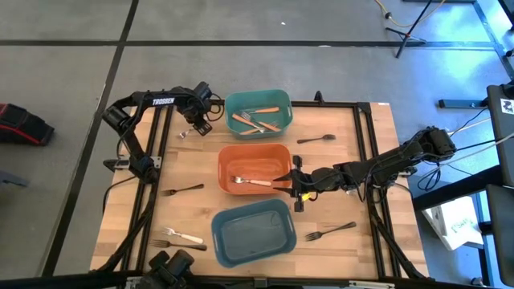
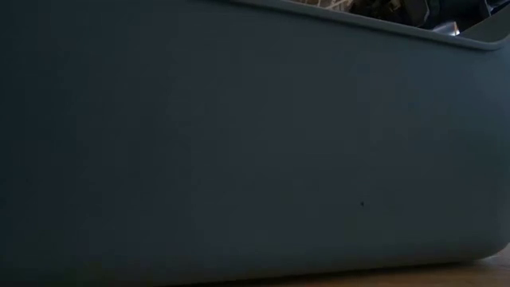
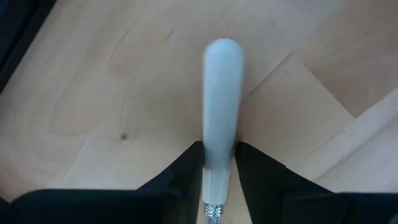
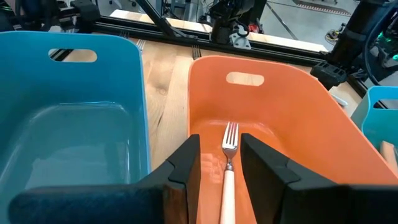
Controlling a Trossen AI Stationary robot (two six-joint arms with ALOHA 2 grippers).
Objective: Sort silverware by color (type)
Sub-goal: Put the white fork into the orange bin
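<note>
Forks here look light, stiff and slippery: my left gripper (image 3: pixel 219 163) clamps a cream-handled fork (image 3: pixel 221 106) mid-handle at upper left, right gripper (image 4: pixel 219 163) apart over the orange bin (image 4: pixel 297 93).

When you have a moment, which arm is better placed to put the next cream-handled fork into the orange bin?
The left: its gripper already grips a cream-handled fork, jaws shut. The right gripper hangs open over the orange plastic bin, empty.

A cream-handled fork (image 3: pixel 221 118) sits clamped between the left gripper's (image 3: pixel 219 163) two dark fingers (image 3: pixel 181 177). Its rounded handle end juts out ahead of the fingertips, over the light wooden table (image 3: pixel 106 93).
</note>
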